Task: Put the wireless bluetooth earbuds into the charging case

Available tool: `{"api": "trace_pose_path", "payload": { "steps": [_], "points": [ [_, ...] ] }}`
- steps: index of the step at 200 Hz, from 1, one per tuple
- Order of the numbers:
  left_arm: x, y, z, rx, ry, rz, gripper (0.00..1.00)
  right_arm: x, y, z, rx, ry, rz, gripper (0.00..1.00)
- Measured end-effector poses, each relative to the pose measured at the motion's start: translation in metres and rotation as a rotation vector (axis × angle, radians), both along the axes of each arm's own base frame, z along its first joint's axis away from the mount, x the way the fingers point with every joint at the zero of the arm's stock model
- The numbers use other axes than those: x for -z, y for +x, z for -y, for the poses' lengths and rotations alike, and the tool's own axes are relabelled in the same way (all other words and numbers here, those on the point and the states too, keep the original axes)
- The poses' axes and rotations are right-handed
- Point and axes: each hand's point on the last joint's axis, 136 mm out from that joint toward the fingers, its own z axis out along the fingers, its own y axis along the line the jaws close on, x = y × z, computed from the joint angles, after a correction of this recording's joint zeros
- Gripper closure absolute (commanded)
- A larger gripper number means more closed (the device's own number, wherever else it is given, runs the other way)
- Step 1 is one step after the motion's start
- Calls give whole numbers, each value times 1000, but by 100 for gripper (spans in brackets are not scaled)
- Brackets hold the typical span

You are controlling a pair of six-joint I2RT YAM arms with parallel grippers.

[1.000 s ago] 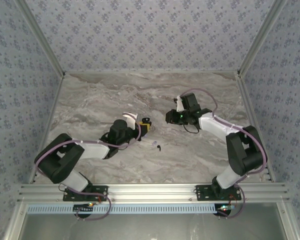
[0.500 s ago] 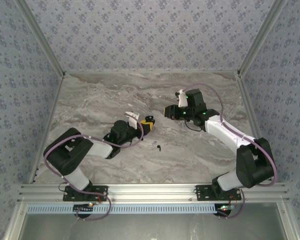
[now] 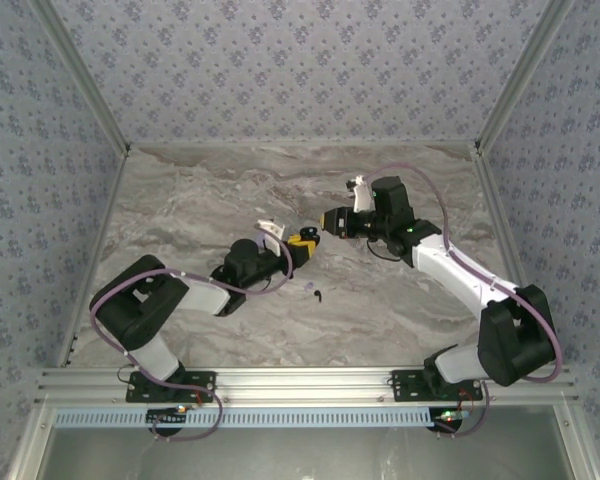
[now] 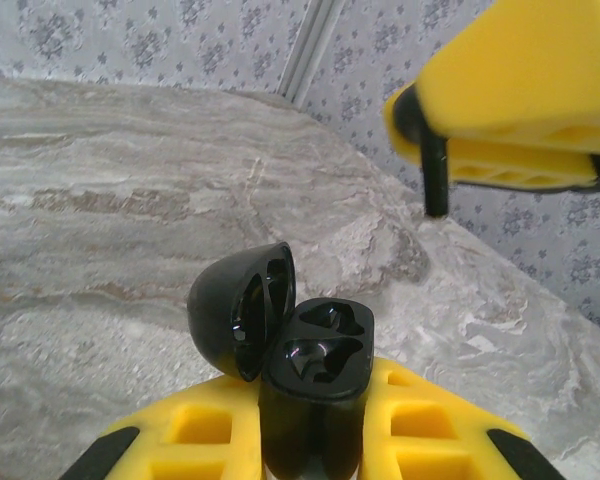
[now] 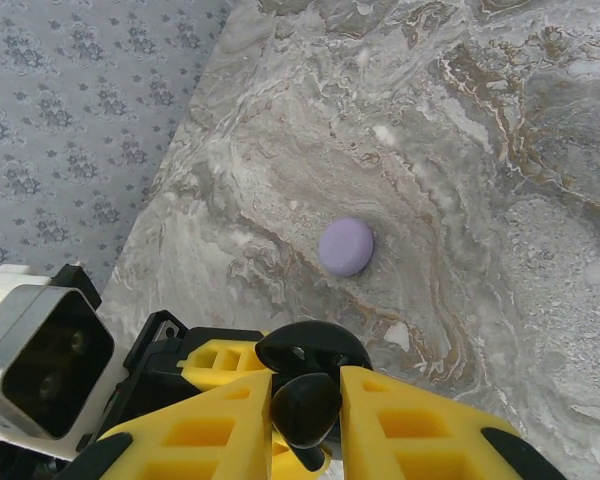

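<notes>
In the top view, a loose black earbud (image 3: pixel 318 295) and a pale purple earbud (image 3: pixel 308 288) were seen lying on the marble table (image 3: pixel 180 200), below centre. Just above them, the left gripper (image 3: pixel 302 243) was clamped on the open black charging case (image 4: pixel 315 365). The right gripper (image 3: pixel 326 222), pinched on a second black earbud (image 5: pixel 305 408), was held beside the case, with nothing between. A round purple case (image 5: pixel 346 246) lay beyond, mid-frame in the right wrist view. A second earlier, the grippers had been set well apart.
</notes>
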Motion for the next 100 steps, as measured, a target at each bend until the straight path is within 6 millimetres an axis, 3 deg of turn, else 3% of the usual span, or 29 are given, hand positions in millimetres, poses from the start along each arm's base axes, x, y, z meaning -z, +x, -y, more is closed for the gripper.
{"api": "trace_pose_path", "payload": {
  "steps": [100],
  "points": [
    [-15,0,10,17,-29,26,85,-6,-9,-9,-34,10,13,77]
  ]
}}
